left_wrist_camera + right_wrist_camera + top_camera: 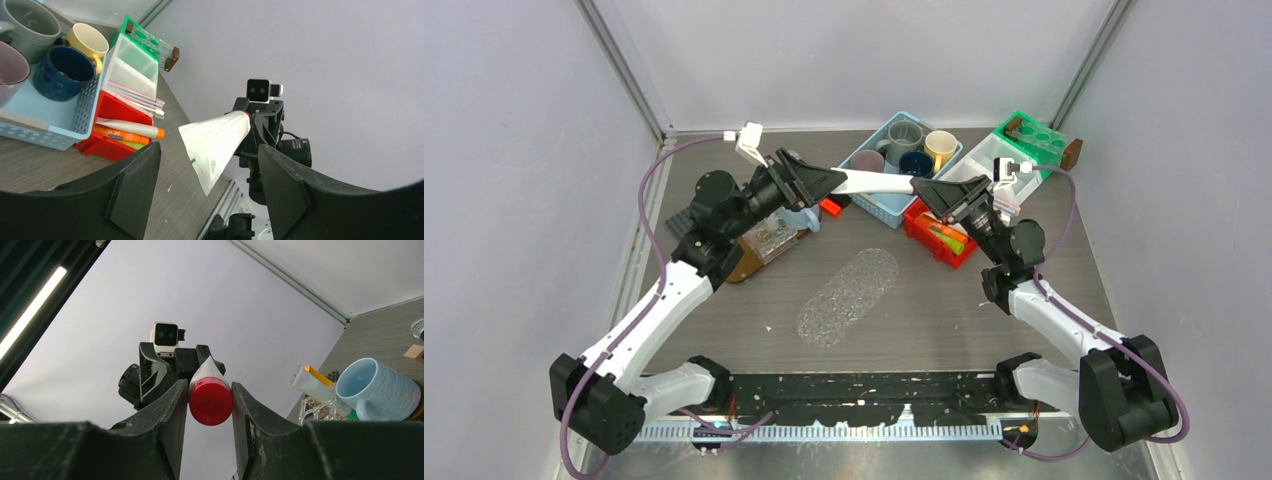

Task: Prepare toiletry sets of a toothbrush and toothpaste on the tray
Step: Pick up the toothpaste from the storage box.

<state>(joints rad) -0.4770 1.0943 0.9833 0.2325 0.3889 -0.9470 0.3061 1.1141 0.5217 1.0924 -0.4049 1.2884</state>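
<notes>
We judge this to be a mid-air handover of a white toothpaste tube (876, 182), well above the bench (1024, 330) and at about 12 o'clock from the clear oval tray (849, 295) in the top view. The right pincer (209, 386) is clenched on the tube's red cap (210, 404), at the 3 o'clock end. The left pincer (209, 150) stands released at the 9 o'clock end, one finger on each side of the flat crimped tail. As far as the left wrist view shows, neither finger touches the tail. The tube is therefore carried by the right arm alone and lies level between the two wrists. Next, we think the left fingers must close squarely on the thin tail, which looks slick and easy to pinch off-centre. Only then should the right let go of the cap. After that the tube has to travel toward 6 o'clock and down onto the tray. A partner for it would come from the toothbrushes (140, 97) in the white bin (980, 160), at about 2 o'clock from the tray. That bin sits just past the red bin (117, 107), which holds more tubes.
</notes>
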